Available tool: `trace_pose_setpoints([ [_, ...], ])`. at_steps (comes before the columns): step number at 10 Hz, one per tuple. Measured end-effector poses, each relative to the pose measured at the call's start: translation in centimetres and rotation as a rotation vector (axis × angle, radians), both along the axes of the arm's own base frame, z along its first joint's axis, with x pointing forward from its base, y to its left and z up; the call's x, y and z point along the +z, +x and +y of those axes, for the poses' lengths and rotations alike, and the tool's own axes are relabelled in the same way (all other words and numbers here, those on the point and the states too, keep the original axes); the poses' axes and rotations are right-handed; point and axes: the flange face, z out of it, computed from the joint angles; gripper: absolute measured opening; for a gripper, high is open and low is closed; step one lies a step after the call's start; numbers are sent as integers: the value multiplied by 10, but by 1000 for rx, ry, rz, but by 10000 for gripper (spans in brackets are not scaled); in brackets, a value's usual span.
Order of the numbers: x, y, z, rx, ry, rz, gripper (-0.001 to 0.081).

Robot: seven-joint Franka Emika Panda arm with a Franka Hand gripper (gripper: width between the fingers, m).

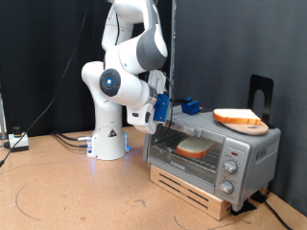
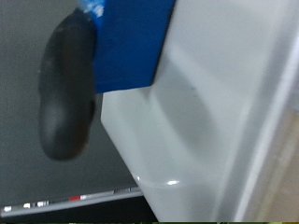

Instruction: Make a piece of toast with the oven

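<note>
The silver oven [image 1: 246,146] stands on a wooden pallet at the exterior view's right, its glass door shut. The piece of toast [image 1: 195,148], pale with a brown crust, lies on the wire rack inside, behind the glass. My gripper [image 1: 166,103], with dark fingers, hangs at the oven's top corner on the exterior view's left, just above the door's upper edge. Nothing shows between its fingers. In the wrist view a blue block [image 2: 135,42] sits close against the oven's silver surface [image 2: 220,112].
A flatter orange-brown slice-like piece [image 1: 240,119] rests on the oven's top. Round knobs [image 1: 229,170] line the oven's right panel. A black stand [image 1: 261,96] rises behind it. The wooden pallet [image 1: 197,192] sits on the brown table. Cables and a small box [image 1: 17,142] lie at the left.
</note>
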Motion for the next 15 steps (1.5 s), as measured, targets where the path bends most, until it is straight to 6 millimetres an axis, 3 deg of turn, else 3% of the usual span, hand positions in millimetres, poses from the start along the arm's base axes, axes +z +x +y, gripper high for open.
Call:
trace_pose_setpoints([
  [3,-1,5,-43,-142,-52,6,809],
  [7,-6,10,-63,-157,-69,13,809],
  [13,-5,39,-140,-298,-19,-18,809],
  [15,-9,43,-147,-311,-3,-6,809],
])
